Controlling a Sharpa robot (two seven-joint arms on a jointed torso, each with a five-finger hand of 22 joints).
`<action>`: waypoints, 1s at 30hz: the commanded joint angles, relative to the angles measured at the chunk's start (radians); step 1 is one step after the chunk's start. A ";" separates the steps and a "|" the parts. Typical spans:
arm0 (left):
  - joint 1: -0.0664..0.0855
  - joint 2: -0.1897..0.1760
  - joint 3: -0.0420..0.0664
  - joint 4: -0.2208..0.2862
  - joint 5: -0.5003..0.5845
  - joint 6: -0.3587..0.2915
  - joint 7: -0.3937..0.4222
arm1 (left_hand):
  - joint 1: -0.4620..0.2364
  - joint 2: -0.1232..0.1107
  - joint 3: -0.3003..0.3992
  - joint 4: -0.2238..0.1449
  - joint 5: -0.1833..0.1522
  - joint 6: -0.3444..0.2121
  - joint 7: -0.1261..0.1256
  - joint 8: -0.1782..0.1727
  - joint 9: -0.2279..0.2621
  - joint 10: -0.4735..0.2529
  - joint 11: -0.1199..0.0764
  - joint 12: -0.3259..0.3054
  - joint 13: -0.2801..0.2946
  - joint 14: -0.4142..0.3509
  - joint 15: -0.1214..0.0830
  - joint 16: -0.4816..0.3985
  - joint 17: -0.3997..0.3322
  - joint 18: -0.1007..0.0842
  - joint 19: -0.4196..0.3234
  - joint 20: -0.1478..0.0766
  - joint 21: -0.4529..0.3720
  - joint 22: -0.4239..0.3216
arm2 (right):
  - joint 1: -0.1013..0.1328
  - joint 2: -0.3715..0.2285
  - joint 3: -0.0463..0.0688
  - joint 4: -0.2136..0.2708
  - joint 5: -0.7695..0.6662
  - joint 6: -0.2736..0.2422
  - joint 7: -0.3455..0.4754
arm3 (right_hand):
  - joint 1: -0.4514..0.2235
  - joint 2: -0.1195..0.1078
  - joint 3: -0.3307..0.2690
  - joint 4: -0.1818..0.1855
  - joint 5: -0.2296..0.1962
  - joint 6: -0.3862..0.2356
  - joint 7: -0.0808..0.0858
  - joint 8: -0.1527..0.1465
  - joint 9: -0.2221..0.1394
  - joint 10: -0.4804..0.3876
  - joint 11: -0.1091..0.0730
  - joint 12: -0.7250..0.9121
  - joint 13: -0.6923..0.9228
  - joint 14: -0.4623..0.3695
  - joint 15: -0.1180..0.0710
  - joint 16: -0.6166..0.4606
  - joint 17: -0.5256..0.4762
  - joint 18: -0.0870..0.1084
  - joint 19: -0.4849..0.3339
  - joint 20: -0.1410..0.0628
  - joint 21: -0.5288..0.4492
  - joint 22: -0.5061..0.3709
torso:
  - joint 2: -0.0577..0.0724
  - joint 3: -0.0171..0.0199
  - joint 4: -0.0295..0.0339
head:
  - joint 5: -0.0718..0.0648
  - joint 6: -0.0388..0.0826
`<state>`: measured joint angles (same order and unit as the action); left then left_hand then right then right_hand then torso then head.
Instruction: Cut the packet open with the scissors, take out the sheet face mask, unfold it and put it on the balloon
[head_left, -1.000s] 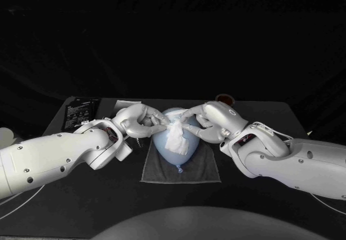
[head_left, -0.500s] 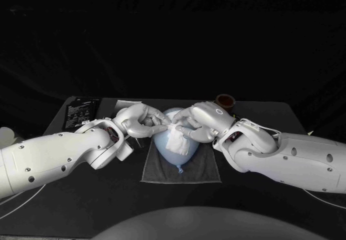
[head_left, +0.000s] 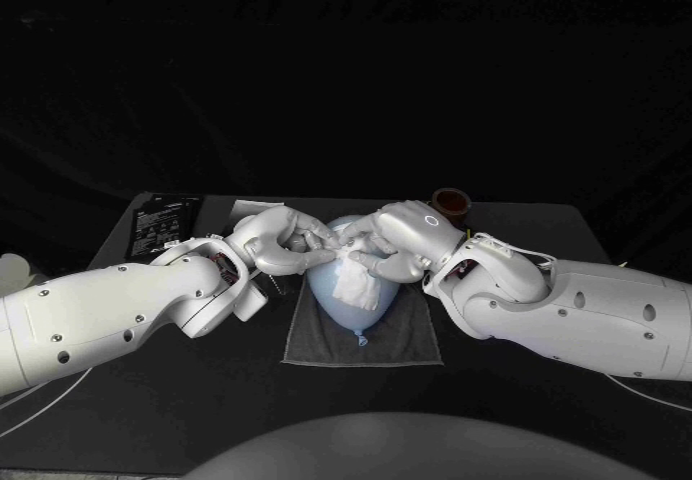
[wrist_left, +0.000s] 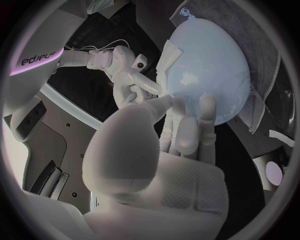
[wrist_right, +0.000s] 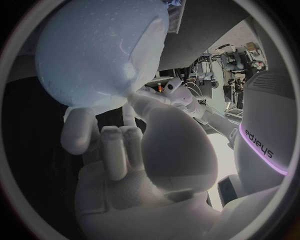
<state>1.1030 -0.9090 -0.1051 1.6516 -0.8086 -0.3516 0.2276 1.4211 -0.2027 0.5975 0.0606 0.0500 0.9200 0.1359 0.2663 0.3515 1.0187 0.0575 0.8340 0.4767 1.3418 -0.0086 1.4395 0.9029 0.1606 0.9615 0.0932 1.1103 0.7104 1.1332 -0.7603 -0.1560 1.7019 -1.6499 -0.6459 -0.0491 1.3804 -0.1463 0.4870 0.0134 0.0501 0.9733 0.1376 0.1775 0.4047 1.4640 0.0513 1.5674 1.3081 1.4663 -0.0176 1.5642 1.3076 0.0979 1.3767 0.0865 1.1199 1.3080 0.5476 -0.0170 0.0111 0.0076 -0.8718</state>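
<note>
The left arm (head_left: 101, 310) and right arm (head_left: 577, 315) reach in from either side of the balloon (head_left: 353, 305), and the hands nearly meet at its wide far end. The left hand (head_left: 281, 240) pinches the sheet face mask (head_left: 351, 283) against the balloon. The right hand (head_left: 397, 235) sets its thumb tip on the balloon with its fingers curled; whether it grips anything is unclear

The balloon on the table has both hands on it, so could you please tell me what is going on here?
The robot is fitting a sheet mask onto the balloon, which lies on a grey towel. The left hand and the right hand meet at the balloon's far end, fingers at the mask's upper edge; whether they pinch it is unclear. The mask lies bunched down the middle, not yet spread out. The black packet lies at the table's far left.
</note>
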 joint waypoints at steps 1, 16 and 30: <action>0.000 0.002 0.000 0.002 0.005 0.019 -0.005 | -0.011 0.000 -0.004 0.001 -0.001 0.001 0.005 -0.003 -0.001 -0.008 0.002 0.003 0.000 0.005 0.004 0.002 0.001 0.012 0.002 0.001 0.003 0.000 | 0.002 -0.001 0.001 0.000 -0.029 0.038 -0.017 | -0.004 -0.011 0.000 -0.007 -0.002 -0.006 0.001 -0.006 -0.003 0.107 0.007 0.003 0.263 0.104 0.008 0.007 0.263 -0.008 -0.004 0.007 -0.006 0.143 | 0.000 -0.0004 -0.0001 | 0.000 -0.001; 0.000 0.002 0.000 0.000 0.005 0.021 -0.005 | -0.011 0.000 -0.004 0.001 -0.001 0.001 0.005 -0.003 -0.001 -0.008 0.002 0.003 0.000 0.005 0.004 0.002 0.001 0.012 0.002 0.001 0.003 0.000 | 0.004 -0.014 0.001 0.004 -0.021 0.042 -0.009 | -0.034 0.028 -0.011 0.017 -0.002 0.089 -0.017 0.021 0.002 0.107 -0.006 0.003 0.263 0.104 0.003 0.007 0.263 -0.007 -0.007 0.009 -0.003 0.143 | 0.000 -0.0004 -0.0004 | -0.002 -0.001; 0.000 0.002 0.000 -0.001 0.006 0.024 -0.006 | -0.011 0.000 -0.004 0.001 -0.001 0.001 0.005 -0.003 -0.001 -0.008 0.002 0.003 0.000 0.005 0.004 0.002 0.001 0.012 0.002 0.001 0.003 0.000 | 0.005 -0.018 0.002 0.008 -0.016 0.000 0.022 | -0.012 0.061 -0.008 0.003 -0.002 0.133 -0.048 0.058 0.023 0.107 -0.033 0.003 0.263 0.104 -0.020 0.007 0.263 -0.008 -0.004 -0.011 0.006 0.145 | -0.001 -0.0005 0.0002 | -0.003 -0.001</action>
<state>1.1031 -0.9082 -0.1046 1.6498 -0.8076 -0.3445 0.2258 1.4211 -0.2027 0.5975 0.0606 0.0500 0.9184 0.1341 0.2664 0.3516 1.0188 0.0575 0.8336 0.4764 1.3418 -0.0086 1.4394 0.9025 0.1607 0.9614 0.0932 1.1102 0.7092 1.1376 -0.7778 -0.1550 1.7092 -1.6608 -0.6258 -0.0441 1.3711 -0.0943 0.4786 0.0215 0.0496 1.1004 0.0928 0.2322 0.4266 1.4667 0.0249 1.5658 1.3081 1.4666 -0.0324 1.5645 1.3081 0.0978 1.3732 0.0822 1.1208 1.3076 0.5471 -0.0174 0.0108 0.0046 -0.8727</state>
